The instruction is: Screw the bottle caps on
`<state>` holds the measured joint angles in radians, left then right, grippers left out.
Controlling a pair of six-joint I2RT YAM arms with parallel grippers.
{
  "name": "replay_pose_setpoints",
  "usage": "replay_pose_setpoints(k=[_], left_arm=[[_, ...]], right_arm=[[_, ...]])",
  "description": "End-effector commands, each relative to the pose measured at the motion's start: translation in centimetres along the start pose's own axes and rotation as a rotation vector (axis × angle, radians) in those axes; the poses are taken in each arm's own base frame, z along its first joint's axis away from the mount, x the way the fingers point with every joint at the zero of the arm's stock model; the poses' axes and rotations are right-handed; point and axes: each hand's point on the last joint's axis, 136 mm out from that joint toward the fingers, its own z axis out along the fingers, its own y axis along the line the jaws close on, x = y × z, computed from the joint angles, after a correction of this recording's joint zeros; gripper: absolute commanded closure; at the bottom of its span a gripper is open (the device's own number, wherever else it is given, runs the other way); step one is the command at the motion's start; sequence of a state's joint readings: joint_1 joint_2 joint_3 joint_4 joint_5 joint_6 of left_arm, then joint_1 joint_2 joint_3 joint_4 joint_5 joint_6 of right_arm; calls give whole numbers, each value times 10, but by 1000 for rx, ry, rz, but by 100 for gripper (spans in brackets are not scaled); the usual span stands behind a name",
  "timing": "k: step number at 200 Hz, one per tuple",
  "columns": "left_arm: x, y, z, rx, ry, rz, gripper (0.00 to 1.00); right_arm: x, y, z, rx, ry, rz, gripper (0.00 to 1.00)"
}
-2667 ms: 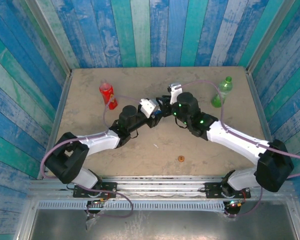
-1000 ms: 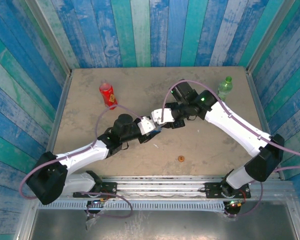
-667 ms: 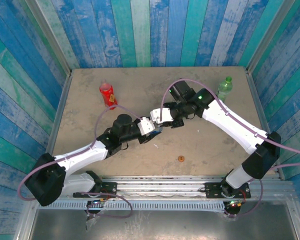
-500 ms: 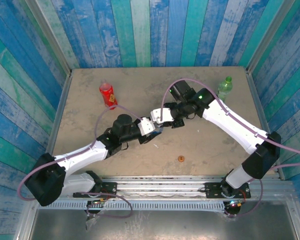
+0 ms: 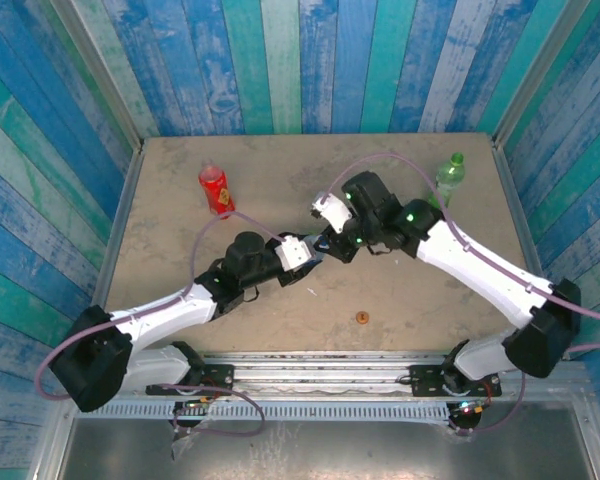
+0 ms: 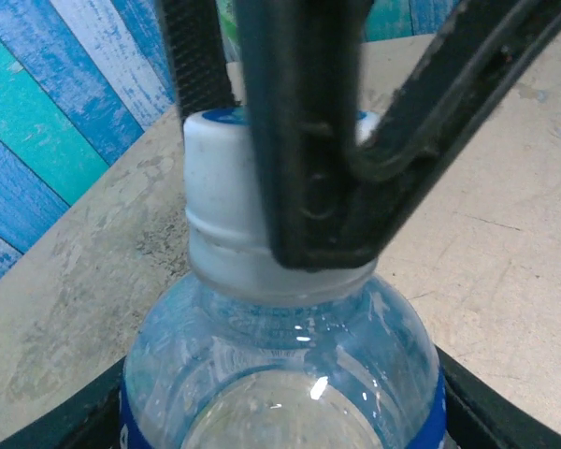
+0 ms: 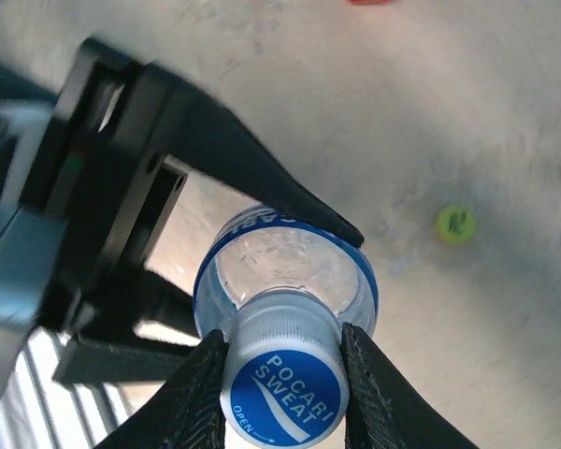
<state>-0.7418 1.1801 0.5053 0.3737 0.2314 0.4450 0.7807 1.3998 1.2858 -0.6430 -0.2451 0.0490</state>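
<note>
Okay, you've got both arms meeting over the middle of the table (image 5: 280, 165). Your left gripper (image 6: 280, 413) is clamped on the body of the clear bottle (image 7: 290, 271), one black finger on each side of the blue label, and holds it roughly upright. Your right gripper (image 7: 282, 360) comes in from above and is clenched on the blue cap (image 7: 282, 398); in the right wrist view its fingers (image 7: 206, 374) press both sides of the cap. The cap sits on the bottle neck and looks level in the left wrist view. How far it's threaded down I can't tell. The green cap (image 7: 455, 224) lies loose on the table just beside the bottle. The orange cap (image 5: 361, 318) lies loose nearer your bases, well apart from both grippers. The red bottle (image 5: 217, 190) stands far left, the green bottle (image 5: 445, 182) far right, neither touched.
</note>
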Motion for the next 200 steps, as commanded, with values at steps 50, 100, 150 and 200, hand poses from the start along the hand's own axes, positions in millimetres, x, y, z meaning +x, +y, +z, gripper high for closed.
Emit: replay_pose_setpoints(k=[50, 100, 150, 200], left_arm=[[-20, 9, -7, -59, -57, 32, 50], [-24, -8, -13, 28, -93, 8, 50], [-29, -15, -17, 67, -118, 8, 50], [-29, -21, -16, 100, -115, 2, 50]], right_arm=[[-4, 1, -20, 57, -42, 99, 63], [8, 25, -54, -37, -16, -643, 42], [7, 25, -62, -43, 20, -1065, 39], [1, 26, -49, -107, 92, -1079, 50]])
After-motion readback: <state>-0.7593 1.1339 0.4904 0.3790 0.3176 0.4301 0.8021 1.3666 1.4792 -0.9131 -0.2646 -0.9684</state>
